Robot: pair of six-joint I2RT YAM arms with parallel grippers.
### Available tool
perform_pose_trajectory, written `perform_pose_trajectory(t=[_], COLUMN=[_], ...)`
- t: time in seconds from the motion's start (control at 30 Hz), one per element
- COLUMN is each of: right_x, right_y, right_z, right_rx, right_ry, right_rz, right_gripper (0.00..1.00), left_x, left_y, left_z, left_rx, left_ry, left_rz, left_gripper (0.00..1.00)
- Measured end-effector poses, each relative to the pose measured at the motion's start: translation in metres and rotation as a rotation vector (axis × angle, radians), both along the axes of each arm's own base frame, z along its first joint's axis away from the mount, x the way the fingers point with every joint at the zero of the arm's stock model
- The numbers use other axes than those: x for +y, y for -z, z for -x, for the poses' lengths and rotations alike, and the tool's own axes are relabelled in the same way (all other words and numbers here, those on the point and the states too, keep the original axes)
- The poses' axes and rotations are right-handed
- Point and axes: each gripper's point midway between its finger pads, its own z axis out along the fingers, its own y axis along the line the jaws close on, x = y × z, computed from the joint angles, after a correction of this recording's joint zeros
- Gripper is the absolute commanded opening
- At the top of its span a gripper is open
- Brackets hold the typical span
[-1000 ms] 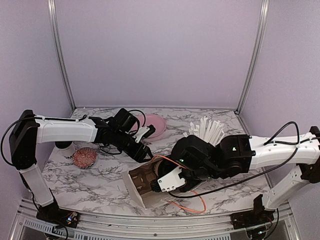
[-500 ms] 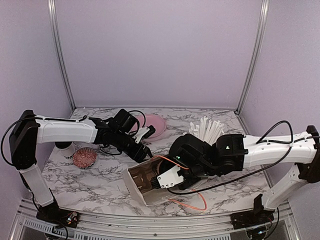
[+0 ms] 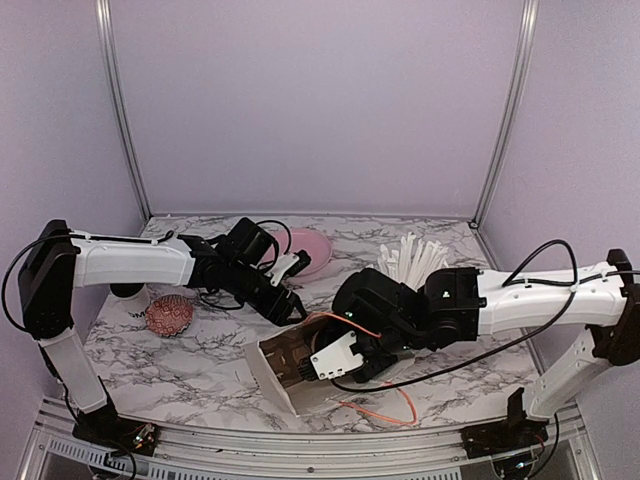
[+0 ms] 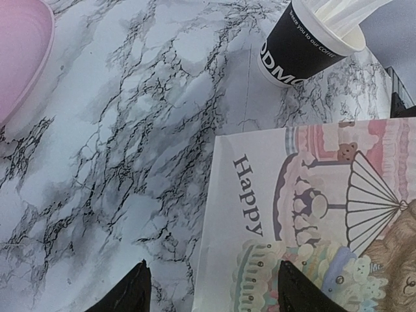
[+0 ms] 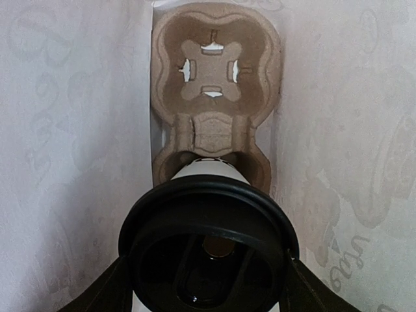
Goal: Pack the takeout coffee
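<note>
In the right wrist view my right gripper (image 5: 208,286) is shut on a white takeout cup with a black lid (image 5: 208,247). It holds the cup inside the paper bag (image 5: 71,130), with the cup's base at the near pocket of the brown cardboard carrier (image 5: 214,78). In the top view the bag (image 3: 275,375) lies on its side and my right gripper (image 3: 318,365) reaches into its mouth. My left gripper (image 3: 292,306) is open over the bag's upper edge (image 4: 312,214), one finger on each side. A second white cup (image 3: 128,292) shows partly behind the left arm.
A black cup full of white straws (image 3: 405,262) stands behind the right arm and also shows in the left wrist view (image 4: 302,42). There is a pink plate (image 3: 308,250) at the back, a red mesh ball (image 3: 170,315) at the left, and an orange cord (image 3: 385,408) by the bag.
My right gripper has moved down a little, with the cup in it. The left arm has stayed in place.
</note>
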Motion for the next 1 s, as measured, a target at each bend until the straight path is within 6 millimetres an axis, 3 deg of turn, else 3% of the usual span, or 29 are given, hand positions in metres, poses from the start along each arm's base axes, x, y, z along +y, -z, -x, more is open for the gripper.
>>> perform_pose_trajectory(t=[0.27, 0.67, 1.0], right_x=[0.009, 0.019, 0.029], right_y=[-0.004, 0.000, 0.001], right_z=[-0.009, -0.031, -0.026], right_rx=[0.069, 0.197, 0.303], right_ry=[0.018, 0.068, 0.033], right_rz=[0.002, 0.008, 0.040], right_gripper=[0.34, 0.33, 0.32], left_x=[0.012, 0.051, 0.085], left_y=[-0.001, -0.037, -0.052], left_z=[-0.012, -0.026, -0.027], left_rx=[-0.024, -0.101, -0.129], left_ry=[-0.052, -0.158, -0.224], left_rz=[-0.022, -0.017, -0.039], left_gripper=[0.68, 0.69, 0.69])
